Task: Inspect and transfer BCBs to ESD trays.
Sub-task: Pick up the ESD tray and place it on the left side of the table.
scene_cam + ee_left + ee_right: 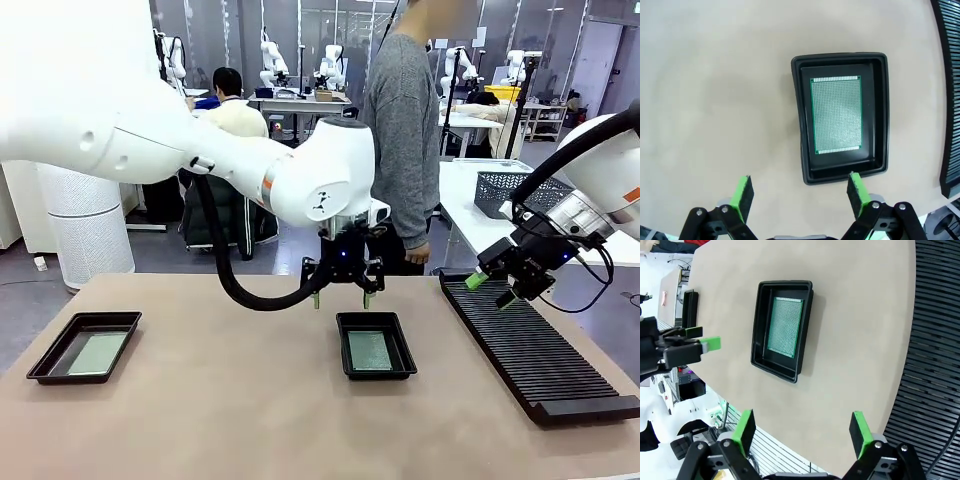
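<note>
Left tool (343, 291): released, jaws spread wide, holding nothing; it hangs above the far rim of the middle ESD tray (404, 366). In the left wrist view its right green pad is at that tray's near edge, the left one over bare counter left of the tray.
Right tool (497, 284): released, jaws apart, empty; it hovers over the far end of the slotted rack (540, 360).
Middle board (369, 350): one BCB lies flat on the floor of the middle ESD tray, roughly centred, with a band of bare black floor on every side.
Left tray (48, 366): the second ESD tray sits at the left of the counter (230, 410), well apart from the first, and carries another BCB (97, 352) lying flat.
Person (403, 130): stands at the far side of the counter, hand hanging by the side, not touching anything.
Handling, judged: a thin perforated board of this kind should be light and stiff, with smooth, somewhat slippery faces.
Fragility, judged: likely to tolerate a firm edge pinch; bending or scraping the faces looks best avoided.
Grasp point, judged: lying flat in a rimmed tray, the board offers only its edges. Take the two long edges across the narrow width, pads lowered into the floor gaps.
Risk, judged: pads catching the tray rim, or lifting the light tray with the board.
</note>
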Available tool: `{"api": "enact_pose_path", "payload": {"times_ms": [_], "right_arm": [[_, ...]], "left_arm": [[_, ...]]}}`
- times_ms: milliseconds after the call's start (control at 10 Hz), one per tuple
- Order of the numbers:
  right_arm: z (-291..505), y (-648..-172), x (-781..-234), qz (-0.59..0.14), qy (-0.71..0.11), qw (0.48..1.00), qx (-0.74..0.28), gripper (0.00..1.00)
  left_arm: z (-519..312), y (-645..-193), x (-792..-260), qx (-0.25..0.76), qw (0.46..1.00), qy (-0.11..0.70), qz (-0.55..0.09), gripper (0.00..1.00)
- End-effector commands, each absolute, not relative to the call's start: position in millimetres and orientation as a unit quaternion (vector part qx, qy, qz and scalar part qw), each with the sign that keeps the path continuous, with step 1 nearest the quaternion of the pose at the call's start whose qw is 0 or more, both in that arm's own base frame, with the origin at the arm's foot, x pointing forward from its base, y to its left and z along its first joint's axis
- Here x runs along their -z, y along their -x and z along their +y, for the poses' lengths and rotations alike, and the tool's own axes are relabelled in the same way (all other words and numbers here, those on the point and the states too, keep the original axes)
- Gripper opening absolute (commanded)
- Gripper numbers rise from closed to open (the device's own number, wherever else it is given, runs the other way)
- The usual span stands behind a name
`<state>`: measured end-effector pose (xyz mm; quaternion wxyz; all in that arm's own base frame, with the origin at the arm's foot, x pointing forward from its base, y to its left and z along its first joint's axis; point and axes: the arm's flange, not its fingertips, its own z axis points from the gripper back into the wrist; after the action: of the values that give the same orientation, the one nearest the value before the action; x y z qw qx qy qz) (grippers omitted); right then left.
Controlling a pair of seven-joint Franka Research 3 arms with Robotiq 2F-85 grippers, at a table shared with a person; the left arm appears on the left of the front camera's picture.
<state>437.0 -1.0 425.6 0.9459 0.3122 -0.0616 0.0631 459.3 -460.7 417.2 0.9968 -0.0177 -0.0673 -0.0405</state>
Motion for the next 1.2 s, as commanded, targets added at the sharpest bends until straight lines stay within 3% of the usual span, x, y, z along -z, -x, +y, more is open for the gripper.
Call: {"api": "enact_pose_path", "payload": {"times_ms": [0,1100], "right_arm": [[-1.2,-435.9,-426.2,-0.062,-0.308,0.948,-0.059,1.0],[-1.2,-435.9,-426.2,-0.062,-0.308,0.948,-0.059,1.0]], "left_arm": [[-471.6,-468.2,-405.1,0.038,0.997,-0.002,-0.066,1.0],[-471.7,-494.9,-325.2,0.053,0.997,0.032,-0.037,0.97]]}}
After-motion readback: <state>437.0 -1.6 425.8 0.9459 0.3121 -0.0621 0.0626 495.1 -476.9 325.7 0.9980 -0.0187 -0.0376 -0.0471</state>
